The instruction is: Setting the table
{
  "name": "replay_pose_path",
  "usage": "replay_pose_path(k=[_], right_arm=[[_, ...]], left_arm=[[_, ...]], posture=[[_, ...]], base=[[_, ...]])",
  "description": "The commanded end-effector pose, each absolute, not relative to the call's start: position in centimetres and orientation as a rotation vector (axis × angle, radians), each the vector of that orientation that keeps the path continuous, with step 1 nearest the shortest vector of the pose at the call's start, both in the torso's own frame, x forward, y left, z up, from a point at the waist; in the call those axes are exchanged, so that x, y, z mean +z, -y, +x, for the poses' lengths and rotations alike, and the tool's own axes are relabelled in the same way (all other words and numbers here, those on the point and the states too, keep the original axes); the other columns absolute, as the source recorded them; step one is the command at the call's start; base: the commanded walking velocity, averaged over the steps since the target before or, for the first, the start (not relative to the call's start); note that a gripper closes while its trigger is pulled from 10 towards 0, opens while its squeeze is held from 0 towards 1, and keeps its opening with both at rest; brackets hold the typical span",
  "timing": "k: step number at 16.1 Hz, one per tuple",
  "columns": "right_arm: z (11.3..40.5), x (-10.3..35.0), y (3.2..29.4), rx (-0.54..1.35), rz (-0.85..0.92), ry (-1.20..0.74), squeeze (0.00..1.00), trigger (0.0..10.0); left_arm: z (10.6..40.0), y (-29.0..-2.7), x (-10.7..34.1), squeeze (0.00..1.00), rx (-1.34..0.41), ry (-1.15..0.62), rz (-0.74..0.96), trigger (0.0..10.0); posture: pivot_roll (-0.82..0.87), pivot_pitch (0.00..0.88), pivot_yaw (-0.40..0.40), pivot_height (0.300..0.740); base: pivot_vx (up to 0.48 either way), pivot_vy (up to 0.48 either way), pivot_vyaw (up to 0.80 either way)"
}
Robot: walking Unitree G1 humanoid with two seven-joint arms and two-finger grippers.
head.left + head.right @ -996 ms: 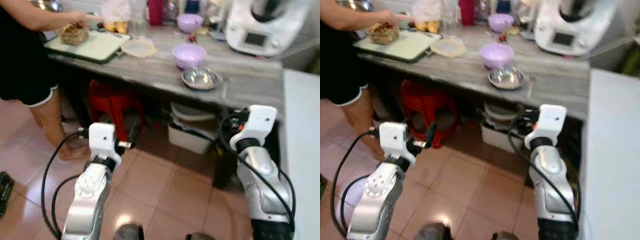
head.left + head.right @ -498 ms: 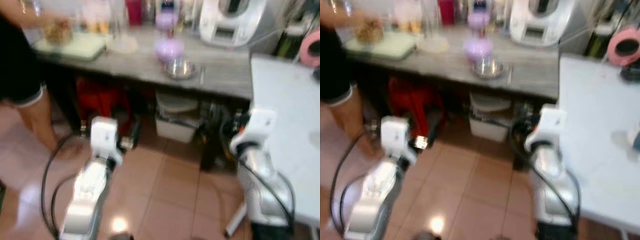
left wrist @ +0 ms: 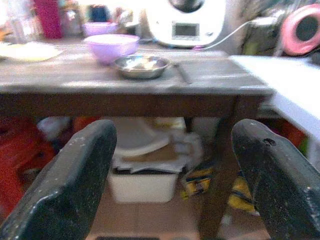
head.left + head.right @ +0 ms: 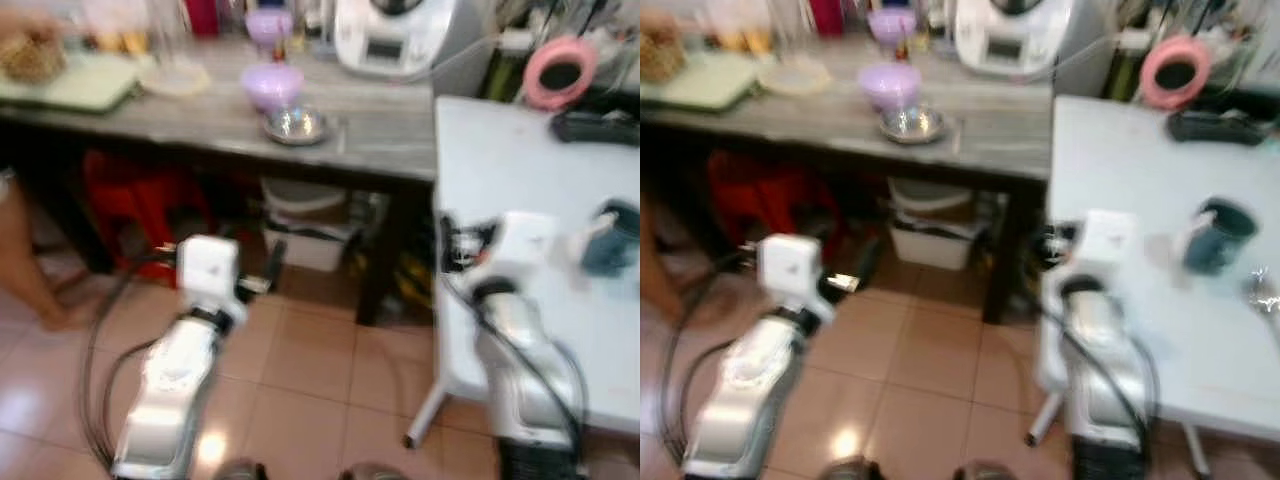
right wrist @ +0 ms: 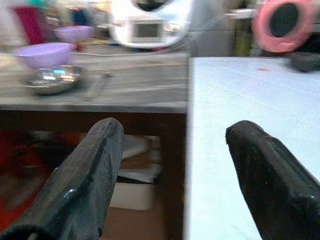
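Observation:
A white table [image 4: 520, 170] stands at the right, with a dark blue mug [image 4: 1218, 234] on it. To its left runs a grey counter [image 4: 380, 125] holding a steel bowl [image 4: 293, 124], a purple bowl [image 4: 272, 86] and a second purple bowl [image 4: 268, 22] further back. My left gripper [image 3: 170, 170] is open and empty, held low in front of the counter over the floor. My right gripper [image 5: 172, 165] is open and empty too, at the near corner where the counter meets the white table.
A white kitchen machine [image 4: 385, 38] sits at the counter's back. A pink round thing [image 4: 560, 70] and a dark object [image 4: 595, 125] lie at the white table's far end. A red stool [image 4: 125, 195] and a white bin [image 4: 300, 235] stand under the counter. A person's leg [image 4: 25, 280] is at far left.
The camera has swung to the right: the counter slid left and the white table with the mug came into view. Both arms keep the same pose.

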State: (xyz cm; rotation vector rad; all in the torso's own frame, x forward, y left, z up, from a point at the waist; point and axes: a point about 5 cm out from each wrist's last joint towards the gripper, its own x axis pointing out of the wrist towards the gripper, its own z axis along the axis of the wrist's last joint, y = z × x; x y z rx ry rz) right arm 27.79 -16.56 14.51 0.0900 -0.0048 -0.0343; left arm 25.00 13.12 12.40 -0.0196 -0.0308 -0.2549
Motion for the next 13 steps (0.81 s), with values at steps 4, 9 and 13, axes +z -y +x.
replay_pose_path(k=[4,9,13], right_arm=[[27.85,14.79,17.04,-0.038,0.081,0.006,0.0,10.0],[27.74,14.64,17.07,-0.041,0.083,-0.002,0.0,10.0],[27.71,14.62,17.1,-0.043,0.082,-0.006,0.0,10.0]], left_arm=[[24.93,-12.54,12.69,0.0,-0.27,0.044,-0.027,10.0],[24.82,-12.48,12.68,0.0,-0.274,0.044,-0.029,10.0],[24.75,-12.5,12.71,0.0,-0.273,0.044,-0.024,10.0]], posture=[[-0.01,0.025,-0.004,0.74],[-0.01,0.034,-0.004,0.74],[-0.01,0.038,-0.002,0.74]], base=[[0.0,-0.373,0.0],[0.0,-0.46,0.0],[0.0,-0.403,-0.45]])
